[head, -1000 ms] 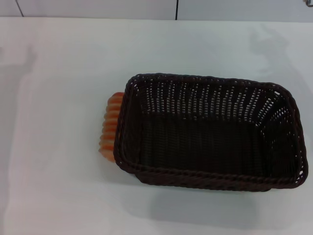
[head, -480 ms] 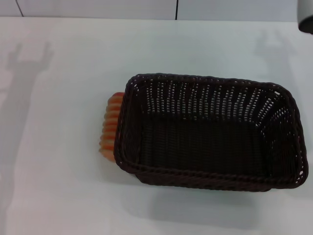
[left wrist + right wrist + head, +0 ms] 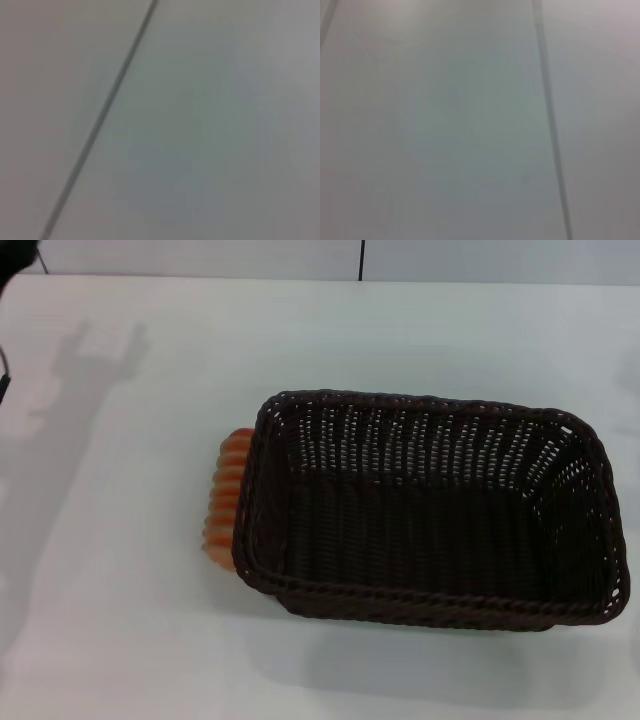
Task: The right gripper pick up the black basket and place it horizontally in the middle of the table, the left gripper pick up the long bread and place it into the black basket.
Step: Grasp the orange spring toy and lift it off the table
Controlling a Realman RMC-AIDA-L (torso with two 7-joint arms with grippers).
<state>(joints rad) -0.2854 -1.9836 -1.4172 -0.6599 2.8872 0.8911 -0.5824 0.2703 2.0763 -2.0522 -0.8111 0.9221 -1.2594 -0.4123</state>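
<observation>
The black basket (image 3: 430, 510) stands upright and empty on the white table (image 3: 130, 570), right of the middle, its long side running left to right. The long bread (image 3: 226, 495), orange with cream ridges, lies on the table against the basket's left end, partly hidden by the basket wall. Only a dark part of my left gripper (image 3: 14, 254) shows, at the far left corner of the head view, far from the bread. Its shadow (image 3: 100, 352) falls on the table there. My right gripper is out of view. Both wrist views show only a plain pale surface with a dark seam.
The table's far edge meets a pale wall with a dark vertical seam (image 3: 361, 258). A thin dark cable edge (image 3: 3, 380) shows at the left border. Bare tabletop lies left of and in front of the basket.
The dark part of the right arm at the far right corner has left the view. The left arm's dark end has come in at the far left corner, and its shadow has moved rightward. Basket and bread have not moved.
</observation>
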